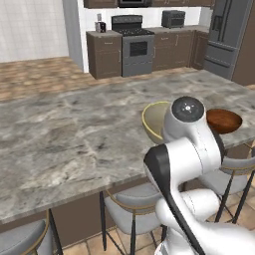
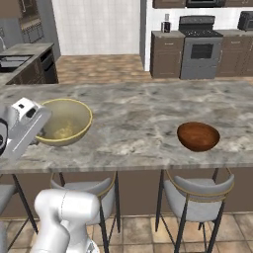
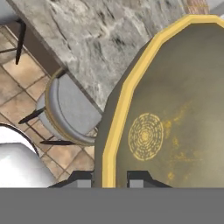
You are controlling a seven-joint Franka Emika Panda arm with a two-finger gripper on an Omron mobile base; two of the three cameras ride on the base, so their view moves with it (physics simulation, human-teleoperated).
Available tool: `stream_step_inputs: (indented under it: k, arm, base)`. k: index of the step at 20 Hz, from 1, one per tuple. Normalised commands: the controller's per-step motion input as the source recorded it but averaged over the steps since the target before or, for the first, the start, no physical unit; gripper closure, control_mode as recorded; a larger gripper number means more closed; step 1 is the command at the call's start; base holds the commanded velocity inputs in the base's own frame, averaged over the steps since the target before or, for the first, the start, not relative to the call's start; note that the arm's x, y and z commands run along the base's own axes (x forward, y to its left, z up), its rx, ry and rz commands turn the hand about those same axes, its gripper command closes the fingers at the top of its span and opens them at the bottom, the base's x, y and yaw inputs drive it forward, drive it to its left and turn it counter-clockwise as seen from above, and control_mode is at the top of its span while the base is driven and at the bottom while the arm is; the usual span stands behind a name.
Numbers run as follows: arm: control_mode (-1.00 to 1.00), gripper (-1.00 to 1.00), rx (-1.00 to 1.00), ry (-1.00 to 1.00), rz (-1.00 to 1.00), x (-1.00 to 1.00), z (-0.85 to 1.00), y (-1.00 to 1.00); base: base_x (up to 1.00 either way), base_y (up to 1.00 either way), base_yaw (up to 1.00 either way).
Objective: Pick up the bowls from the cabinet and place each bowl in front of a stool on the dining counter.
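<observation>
My gripper [image 3: 109, 179] is shut on the yellowish rim of the pale olive-beige bowl [image 3: 175, 113], one fingertip inside the wall and one outside. This bowl [image 2: 64, 121] is slightly tilted, low at the front edge of the dining counter [image 2: 138, 113], above a grey stool [image 2: 84, 190]. I cannot tell whether it touches the stone. My arm hides part of the olive bowl [image 1: 153, 119] in the left base view. The reddish-brown bowl [image 2: 198, 136] rests on the counter in front of the right-hand stool [image 2: 197, 195]. The cabinet is against the far wall.
Grey padded stools [image 1: 132, 209] line the near side of the counter above a tiled floor. A stove [image 1: 134, 45] and brown drawer cabinets [image 1: 104, 55] stand against the far wall, a fridge [image 1: 226, 35] at far right. A sink worktop [image 2: 17, 57] lies far left.
</observation>
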Motion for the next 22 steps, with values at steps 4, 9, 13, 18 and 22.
stream_step_inputs:
  k: [4,9,13,18,22]
  arm:
    - [-1.00,1.00,0.00,0.14,-0.32,1.00,-0.60,0.15]
    - [-1.00,1.00,0.00,0.15,-0.29,0.86,-0.57,0.01]
    - [-1.00,1.00,0.00,0.03,-0.17,0.63,-0.40,0.02]
    - [-1.00,1.00,0.00,0.00,-0.09,0.50,-0.41,0.10]
    - [-1.00,1.00,0.00,0.00,0.00,0.39,-0.40,0.01]
  base:
    - [0.00,0.00,0.00]
    - [0.00,0.00,0.00]
    - [0.00,0.00,0.00]
    - [0.00,0.00,0.00]
    - [0.00,0.00,0.00]
